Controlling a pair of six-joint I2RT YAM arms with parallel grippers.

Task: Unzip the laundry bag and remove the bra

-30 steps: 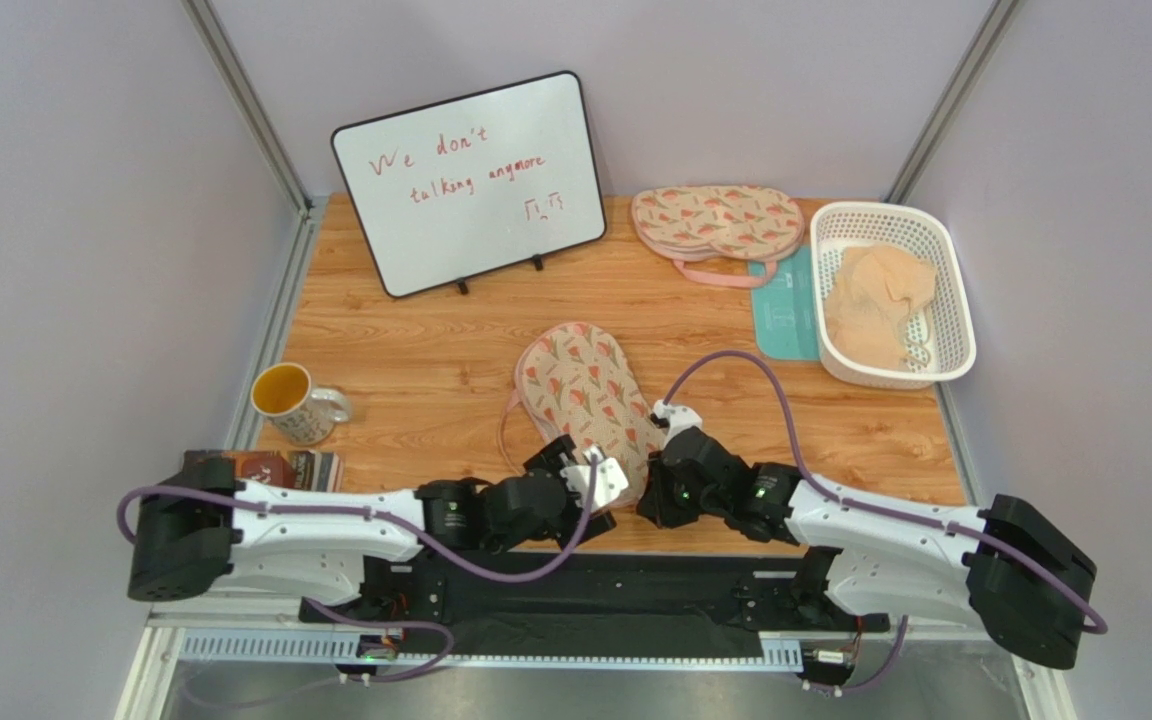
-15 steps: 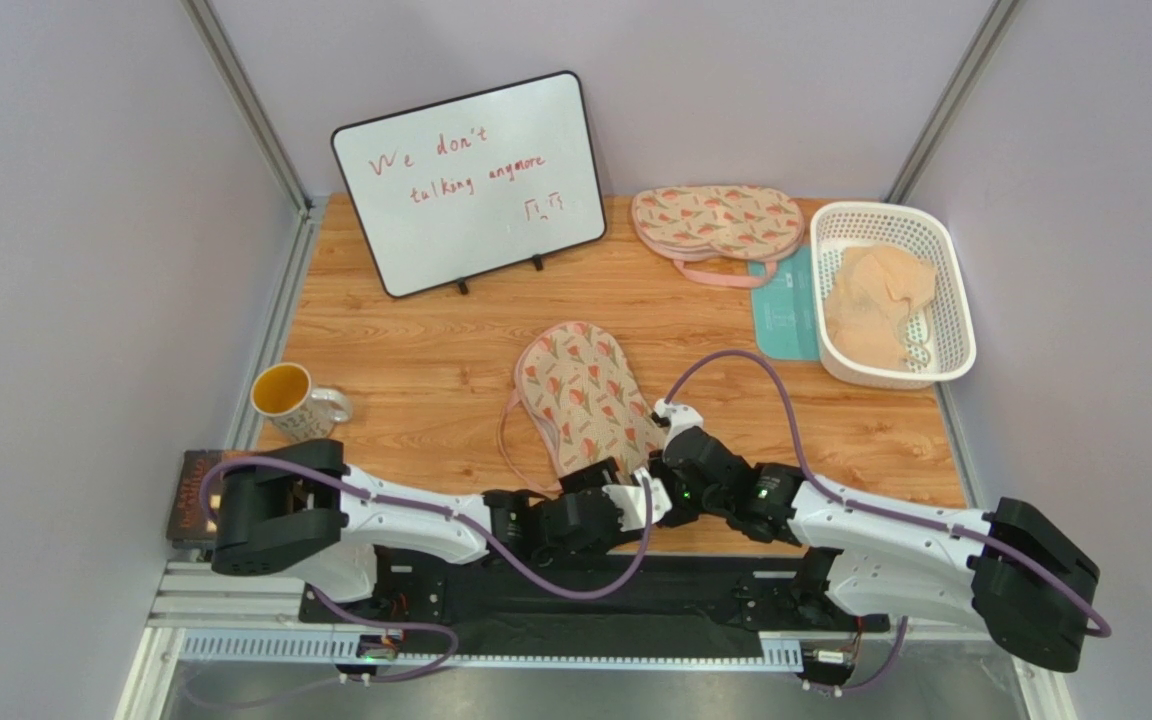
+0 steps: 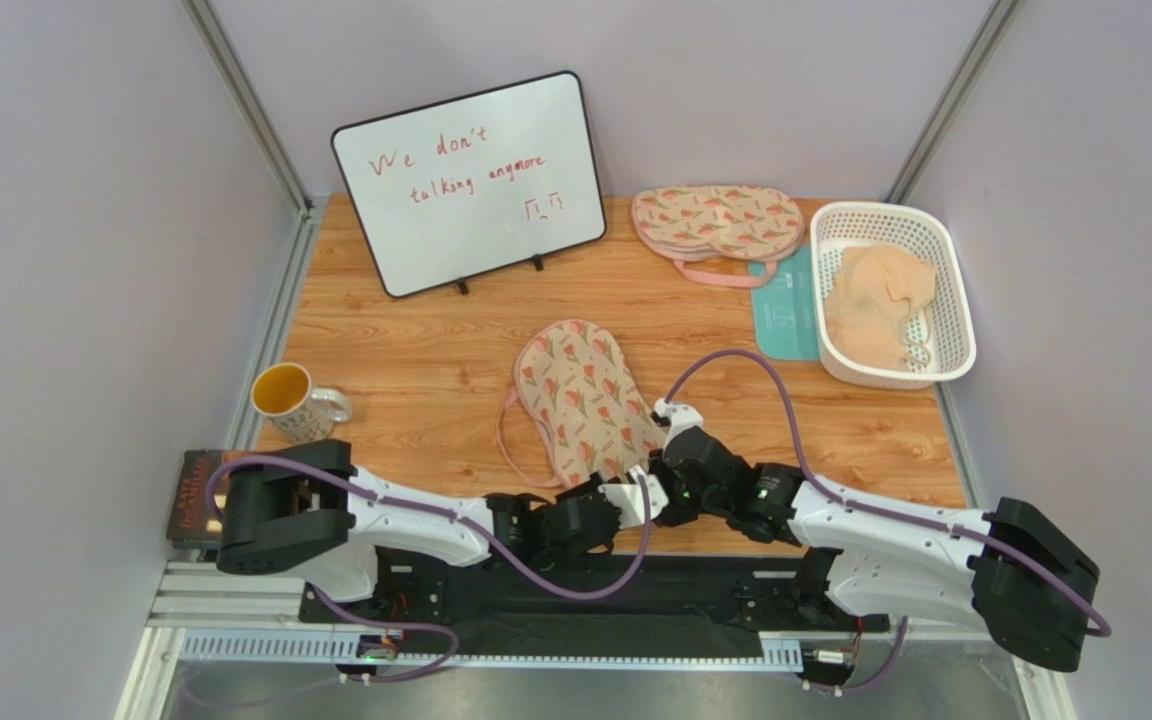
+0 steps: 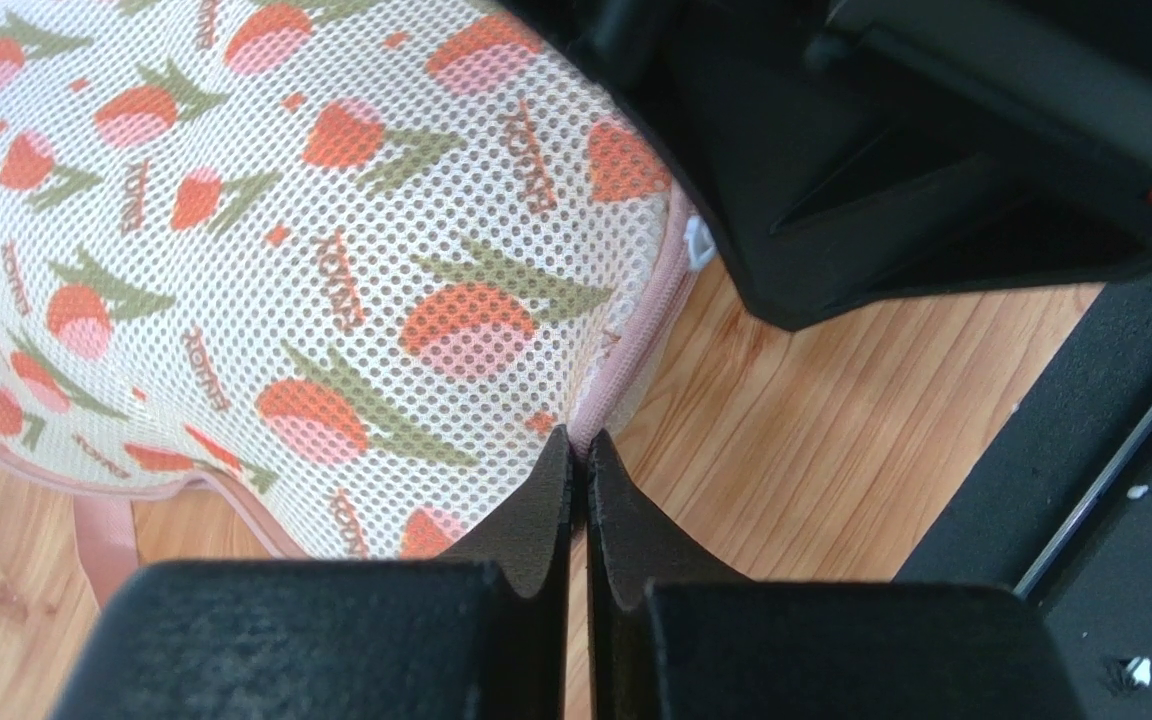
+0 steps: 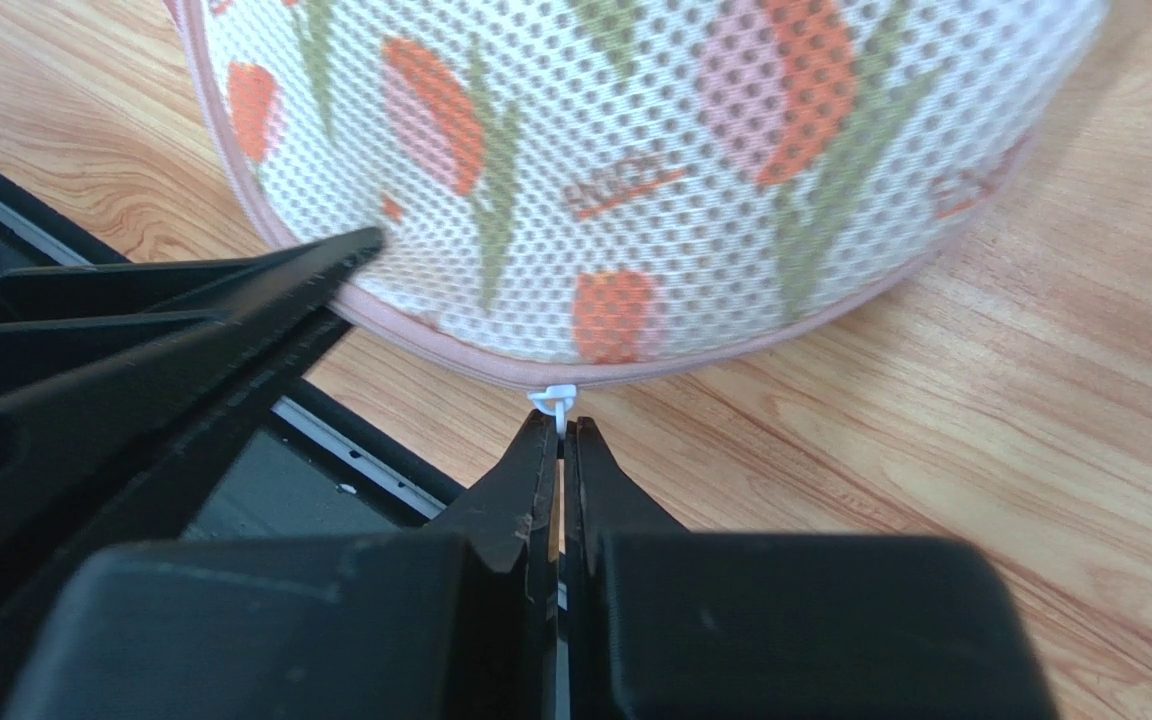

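Observation:
The laundry bag [image 3: 582, 402] lies near the table's front edge, a cream mesh pouch with an orange and green print and pink trim. In the left wrist view my left gripper [image 4: 578, 453] is shut on the pink trim at the near edge of the laundry bag [image 4: 282, 270]. From above, the left gripper [image 3: 632, 495] sits close beside the right gripper [image 3: 662, 477]. In the right wrist view my right gripper [image 5: 560, 435] is shut on the white zipper pull [image 5: 554, 401] at the bag's rim. The bra is hidden.
A whiteboard [image 3: 470, 183] stands at the back left. A second printed pouch [image 3: 717, 222] lies at the back. A white basket [image 3: 886, 209] holds a peach fabric heap [image 3: 875, 308] beside a teal card [image 3: 787, 308]. A yellow mug [image 3: 289, 398] stands left.
My left arm swung right and brought its gripper to the bag's near edge, where it went from open to shut on the trim. The right gripper stayed put.

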